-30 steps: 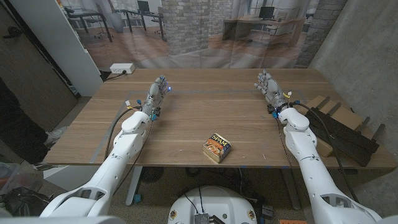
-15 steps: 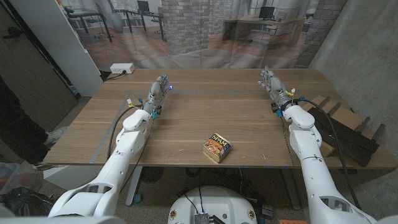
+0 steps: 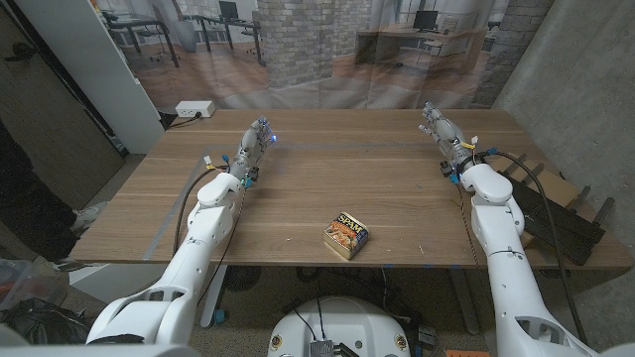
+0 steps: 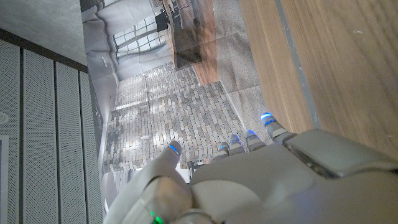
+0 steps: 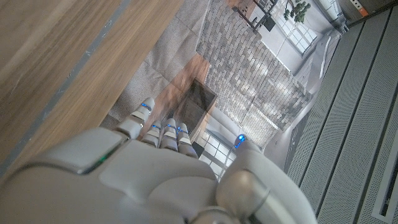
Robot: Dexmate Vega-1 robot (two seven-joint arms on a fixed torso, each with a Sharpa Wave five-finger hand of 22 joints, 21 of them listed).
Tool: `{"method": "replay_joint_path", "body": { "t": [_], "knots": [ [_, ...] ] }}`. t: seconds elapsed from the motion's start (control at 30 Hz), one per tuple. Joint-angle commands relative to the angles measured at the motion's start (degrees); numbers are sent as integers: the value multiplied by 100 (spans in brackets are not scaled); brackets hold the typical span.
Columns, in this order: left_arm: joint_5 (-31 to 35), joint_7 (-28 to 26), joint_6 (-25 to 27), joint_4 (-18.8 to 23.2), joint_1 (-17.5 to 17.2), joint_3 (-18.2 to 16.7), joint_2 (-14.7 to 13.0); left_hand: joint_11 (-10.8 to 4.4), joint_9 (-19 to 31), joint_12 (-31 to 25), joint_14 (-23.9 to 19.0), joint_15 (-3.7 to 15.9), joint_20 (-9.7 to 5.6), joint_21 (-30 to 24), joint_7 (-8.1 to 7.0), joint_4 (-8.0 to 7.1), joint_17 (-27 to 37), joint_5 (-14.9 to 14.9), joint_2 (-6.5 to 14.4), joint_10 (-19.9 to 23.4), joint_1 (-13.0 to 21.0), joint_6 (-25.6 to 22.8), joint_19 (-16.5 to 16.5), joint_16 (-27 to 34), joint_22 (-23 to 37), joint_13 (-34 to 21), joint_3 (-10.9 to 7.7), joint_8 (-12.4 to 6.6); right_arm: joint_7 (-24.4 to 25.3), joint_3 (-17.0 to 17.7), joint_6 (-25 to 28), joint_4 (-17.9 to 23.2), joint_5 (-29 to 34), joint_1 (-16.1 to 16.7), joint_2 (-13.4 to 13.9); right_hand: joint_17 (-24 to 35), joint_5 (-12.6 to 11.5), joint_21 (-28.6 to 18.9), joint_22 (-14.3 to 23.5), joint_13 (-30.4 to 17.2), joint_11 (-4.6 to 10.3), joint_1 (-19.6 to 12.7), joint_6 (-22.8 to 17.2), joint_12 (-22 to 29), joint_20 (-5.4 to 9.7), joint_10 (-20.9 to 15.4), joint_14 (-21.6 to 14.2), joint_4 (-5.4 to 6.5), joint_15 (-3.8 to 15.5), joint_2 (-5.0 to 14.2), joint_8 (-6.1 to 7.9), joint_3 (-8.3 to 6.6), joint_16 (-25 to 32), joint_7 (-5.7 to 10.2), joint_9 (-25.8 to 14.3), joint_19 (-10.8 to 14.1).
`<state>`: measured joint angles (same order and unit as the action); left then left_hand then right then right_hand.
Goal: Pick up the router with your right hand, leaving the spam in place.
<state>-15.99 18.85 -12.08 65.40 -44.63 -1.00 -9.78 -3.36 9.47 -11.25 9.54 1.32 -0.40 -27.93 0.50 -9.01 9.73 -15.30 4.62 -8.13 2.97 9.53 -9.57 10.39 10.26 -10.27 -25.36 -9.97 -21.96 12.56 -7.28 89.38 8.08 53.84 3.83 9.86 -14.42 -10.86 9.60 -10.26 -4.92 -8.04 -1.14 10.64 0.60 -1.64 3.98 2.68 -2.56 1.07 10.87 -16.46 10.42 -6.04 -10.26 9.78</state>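
At the table's [image 3: 298, 188] 6 o'clock edge: spam [image 3: 346, 234] tin, untouched | left hand [image 3: 254, 142] 11 o'clock, fingers extended, empty | right hand [image 3: 440, 127] 1 o'clock, fingers extended, empty

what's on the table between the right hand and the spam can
Nothing. In the head view, bare wood runs from the right hand at the far right of the table to the spam can near the front edge.
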Motion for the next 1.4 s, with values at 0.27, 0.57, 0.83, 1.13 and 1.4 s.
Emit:
{"method": "replay_joint_path", "body": {
  "t": [0.27,0.57,0.83,1.13,1.4],
  "knots": [
    [137,130,-16,16,9,-195,117,28,28,-32,562,-12,38,13,-29,-3,30,-57,299,-7,-10,10,-248,32,27,-21,-8,-46,63,155,127,622,628,249,114,21,-33,-21,18,-29,-26,-111,-12,52,-7,-15,5,-86,-32,-5,34,-20,19,-19,-17,28],
    [136,196,-19,24,9,-223,130,28,28,-30,560,-15,46,23,-27,-4,29,-60,299,-6,-11,4,-238,29,28,-20,-4,-44,190,207,152,899,906,400,137,21,-38,-21,19,-30,-25,-158,-20,49,-7,-18,2,-130,-32,-4,33,-27,19,-19,-18,32],
    [140,260,-67,-62,74,-234,134,39,28,-31,559,-9,43,32,-28,-3,29,-64,299,0,-12,3,-230,26,28,-20,0,-42,291,253,215,1174,1150,547,137,21,-40,-21,19,-30,-21,-191,-31,53,2,-32,0,-162,-30,-2,33,-33,18,-12,-18,34],
    [150,340,-111,-229,179,-262,146,25,29,-29,556,-6,44,41,-24,-3,29,-66,297,-2,-13,3,-226,25,28,-20,3,-40,406,287,251,1426,1428,703,124,21,-44,-33,20,-30,-23,-238,-72,66,14,-79,-33,-205,-16,7,44,-42,28,-1,-19,71],
    [178,418,-168,-383,283,-286,160,25,29,-27,554,-6,43,48,-30,-4,29,-69,297,-5,-15,2,-223,25,28,-20,6,-38,462,317,327,1627,1649,807,120,21,-47,-32,20,-31,-27,-271,-86,65,13,-89,-42,-236,-4,14,44,-48,28,-1,-20,75]
  ]
}}
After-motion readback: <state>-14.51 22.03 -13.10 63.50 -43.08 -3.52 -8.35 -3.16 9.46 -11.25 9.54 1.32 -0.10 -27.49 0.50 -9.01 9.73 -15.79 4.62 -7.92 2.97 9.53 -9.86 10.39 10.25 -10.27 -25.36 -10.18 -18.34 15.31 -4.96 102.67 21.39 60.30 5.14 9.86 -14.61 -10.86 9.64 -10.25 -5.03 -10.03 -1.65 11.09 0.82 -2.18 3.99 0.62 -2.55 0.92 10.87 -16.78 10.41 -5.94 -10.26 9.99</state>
